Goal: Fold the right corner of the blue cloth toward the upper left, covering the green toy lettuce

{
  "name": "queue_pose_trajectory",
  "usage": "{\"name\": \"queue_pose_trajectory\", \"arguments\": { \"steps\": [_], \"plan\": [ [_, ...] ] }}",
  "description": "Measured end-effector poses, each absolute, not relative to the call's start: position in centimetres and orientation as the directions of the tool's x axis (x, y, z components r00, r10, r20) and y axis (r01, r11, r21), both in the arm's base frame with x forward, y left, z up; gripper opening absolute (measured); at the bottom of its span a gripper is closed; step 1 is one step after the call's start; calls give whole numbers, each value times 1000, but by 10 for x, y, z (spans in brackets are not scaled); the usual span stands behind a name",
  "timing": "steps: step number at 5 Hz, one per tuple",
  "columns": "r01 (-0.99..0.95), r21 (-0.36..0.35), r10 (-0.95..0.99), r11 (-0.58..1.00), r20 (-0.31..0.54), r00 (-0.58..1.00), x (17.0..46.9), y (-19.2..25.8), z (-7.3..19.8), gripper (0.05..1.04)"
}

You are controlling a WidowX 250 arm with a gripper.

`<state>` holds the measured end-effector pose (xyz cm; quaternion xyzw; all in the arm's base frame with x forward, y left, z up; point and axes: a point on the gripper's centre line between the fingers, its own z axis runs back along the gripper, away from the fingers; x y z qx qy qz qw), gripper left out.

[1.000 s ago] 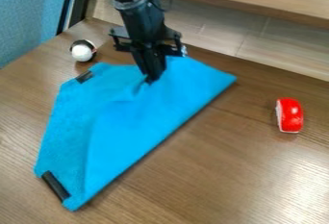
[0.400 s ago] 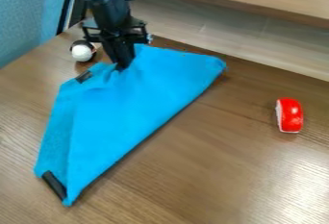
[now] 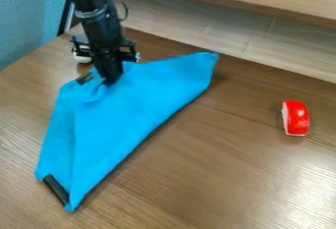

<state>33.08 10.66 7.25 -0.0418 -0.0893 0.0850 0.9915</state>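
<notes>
Brown worktop carries blue cloth, fingers pinching it beside upper black strip; low, slow pulls best to limit wrinkles.

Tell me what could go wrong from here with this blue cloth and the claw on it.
The blue cloth is puckered at the claw, so a pull might deepen the creases or slip off. The white ball shows partly hidden behind the claw; a sideways swing could perhaps knock it rolling.
</notes>
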Motion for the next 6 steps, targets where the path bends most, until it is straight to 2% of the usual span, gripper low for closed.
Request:
{"name": "queue_pose_trajectory", "arguments": {
  "steps": [2,3,4,5,6],
  "plan": [
    [-203,-30,205,979,149,967,322,143,57,92],
    [-264,-10,263,964,124,957,311,159,36,262],
    [-249,-84,259,965,135,956,314,153,35,542],
    [-223,-150,251,963,206,946,324,138,56,843],
    [-201,-174,246,964,300,921,329,125,95,1005]
  ]
}}
